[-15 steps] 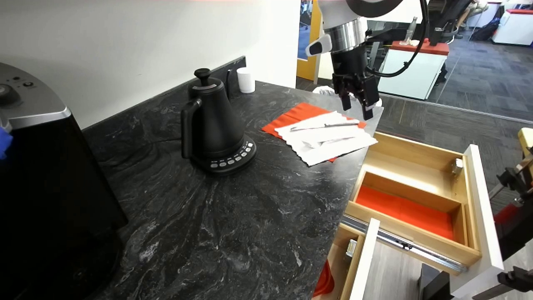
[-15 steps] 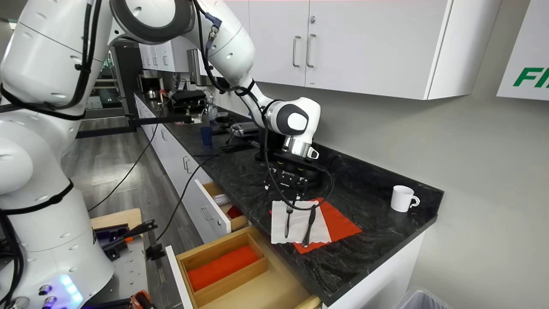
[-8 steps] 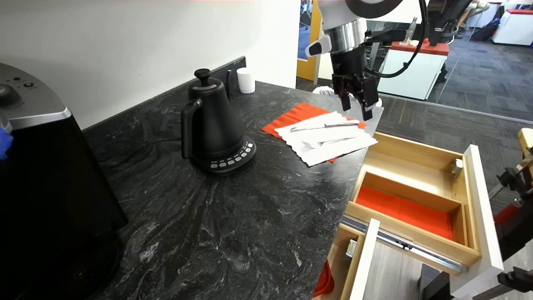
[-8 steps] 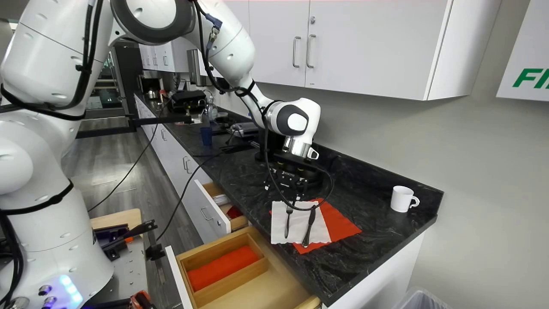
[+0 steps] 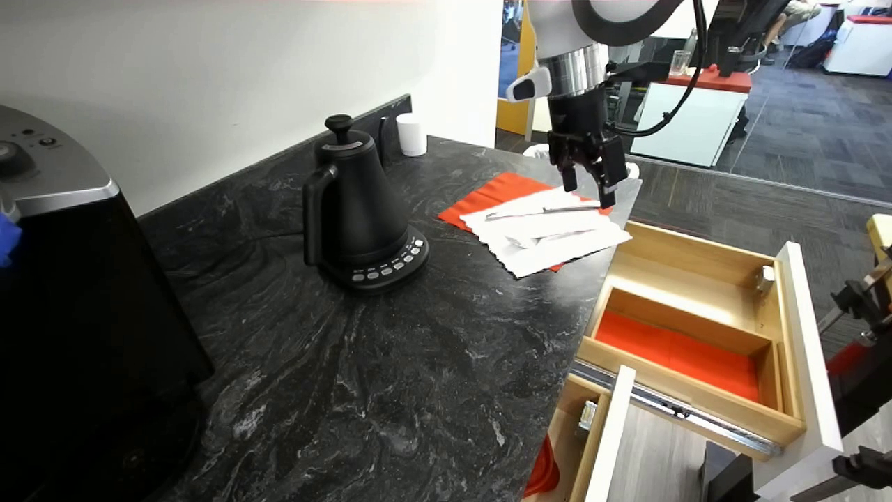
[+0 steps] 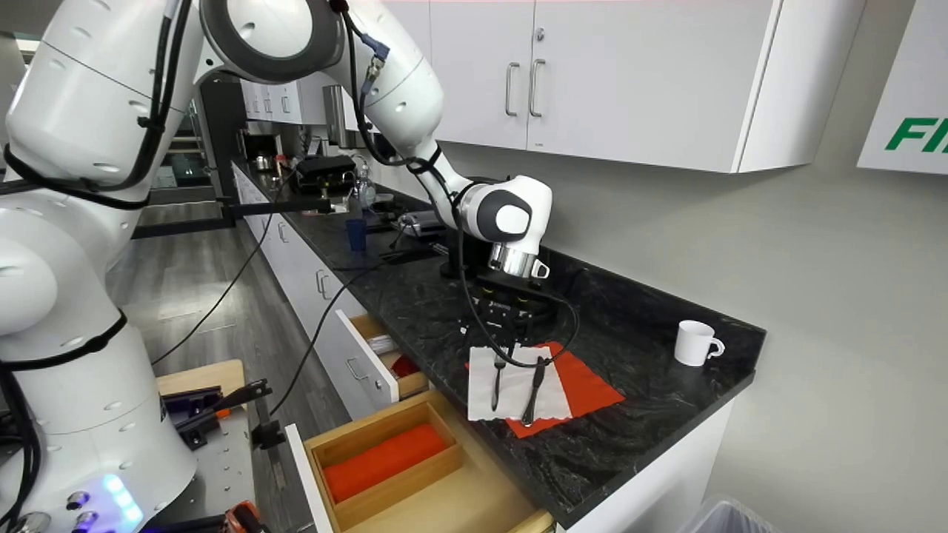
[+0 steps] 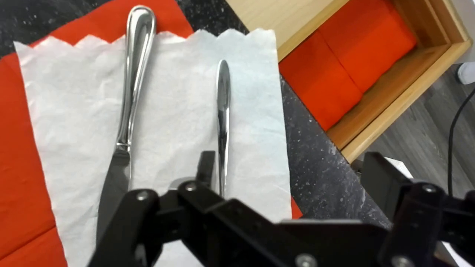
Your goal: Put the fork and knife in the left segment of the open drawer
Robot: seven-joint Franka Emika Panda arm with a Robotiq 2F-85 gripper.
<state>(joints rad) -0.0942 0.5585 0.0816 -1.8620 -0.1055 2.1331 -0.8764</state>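
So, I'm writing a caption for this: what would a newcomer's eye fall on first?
Probably the big white arm over the dark counter, its claw open. Next, the shiny knife and fork on a white napkin over a red napkin. Then the red-lined segment of the open drawer, below the counter's edge.

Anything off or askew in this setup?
Mildly: the white napkin lies askew on the red napkin, one corner poking past the edge of the counter toward the open drawer. A second drawer stands partly open too, perhaps unintended. Nothing looks spilled or damaged.
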